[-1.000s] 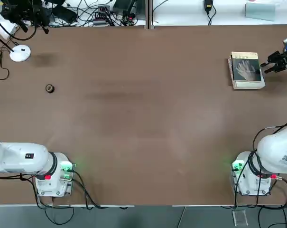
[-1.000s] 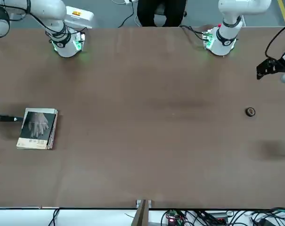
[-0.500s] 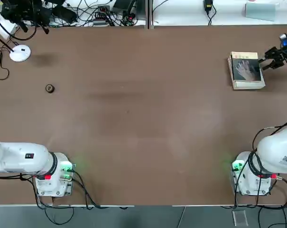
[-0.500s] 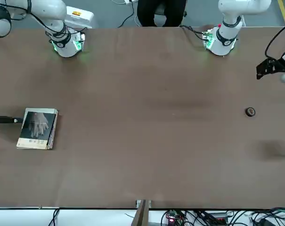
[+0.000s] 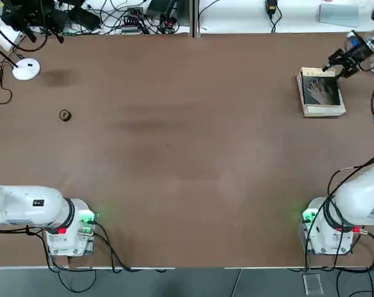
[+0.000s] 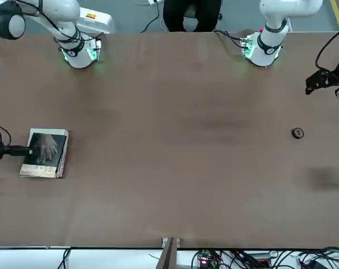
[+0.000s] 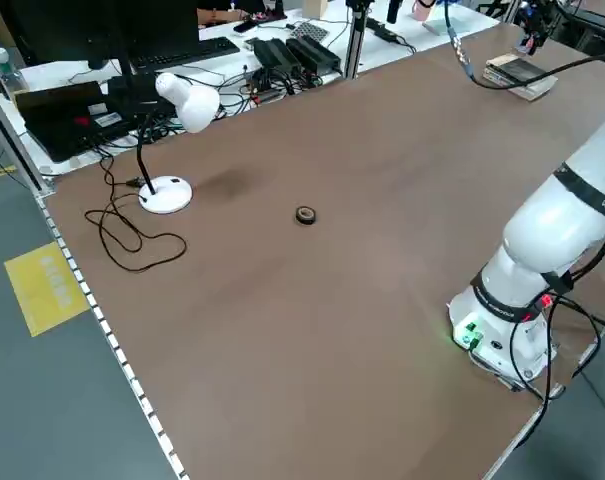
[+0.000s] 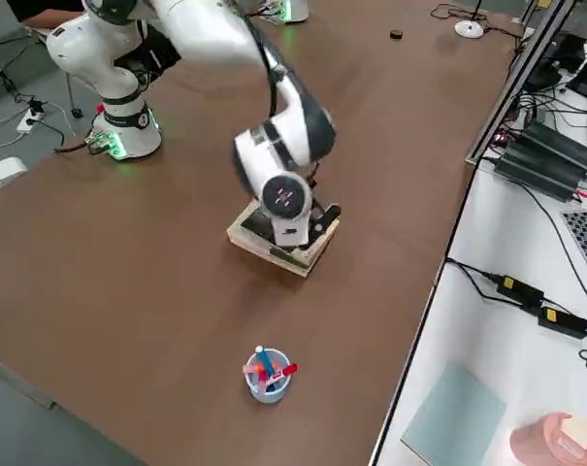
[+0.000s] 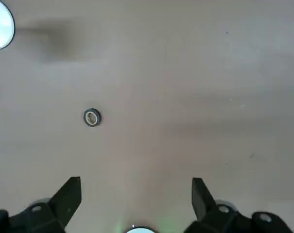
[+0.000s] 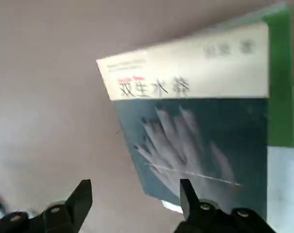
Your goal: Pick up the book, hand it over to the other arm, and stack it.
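Brown table (image 5: 174, 161), R claw (image 5: 332, 69) at the book pile, prob. lining up the pick.
R claw, upper rt. of top view, is spread w/ nothing pinched, prob. to straddle an edge; L claw (image 9: 137, 189), lower lt., also spread & empty (idle, likely there for the handover). Green-and-white book (image 10: 281, 82), upper rt., lies under the thin hand-cover book (image 10: 200, 141), propping it up, so mind grabbing both. Small dark ring (image 5: 65, 116), upper lt., well apart.

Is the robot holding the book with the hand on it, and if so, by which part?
No, the right gripper is open beside the book, holding nothing.
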Robot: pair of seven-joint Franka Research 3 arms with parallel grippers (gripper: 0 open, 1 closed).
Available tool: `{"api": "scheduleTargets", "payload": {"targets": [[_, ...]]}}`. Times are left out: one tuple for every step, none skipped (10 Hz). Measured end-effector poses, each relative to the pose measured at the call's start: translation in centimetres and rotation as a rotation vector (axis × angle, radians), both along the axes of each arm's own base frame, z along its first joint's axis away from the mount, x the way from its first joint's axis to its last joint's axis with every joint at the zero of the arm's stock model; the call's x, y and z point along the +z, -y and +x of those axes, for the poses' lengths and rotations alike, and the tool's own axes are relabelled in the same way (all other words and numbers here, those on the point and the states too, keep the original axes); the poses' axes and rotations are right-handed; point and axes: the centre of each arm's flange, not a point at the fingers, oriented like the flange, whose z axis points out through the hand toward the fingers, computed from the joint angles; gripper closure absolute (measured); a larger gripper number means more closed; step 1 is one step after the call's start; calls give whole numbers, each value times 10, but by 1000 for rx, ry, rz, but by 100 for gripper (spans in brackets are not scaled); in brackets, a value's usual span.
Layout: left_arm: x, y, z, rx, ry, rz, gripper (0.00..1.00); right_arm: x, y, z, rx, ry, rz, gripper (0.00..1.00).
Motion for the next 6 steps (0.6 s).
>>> {"api": "scheduleTargets", "payload": {"targets": [[0, 0, 0, 2, 0, 0, 0, 11, -13, 8, 47, 28, -87, 17], [0, 0, 0, 3, 1, 0, 0, 22, -27, 15, 97, 62, -171, 13], [1, 0, 0, 3, 2, 0, 0, 34, -42, 20, 140, 101, -237, 1], [2, 0, 0, 3, 4, 0, 0, 44, -55, 23, 175, 137, -288, 0], [4, 0, 1, 3, 9, -1, 0, 55, -64, 23, 209, 164, -336, 0], [6, 0, 1, 3, 13, -1, 0, 65, -70, 22, 235, 180, -368, 0]]}}
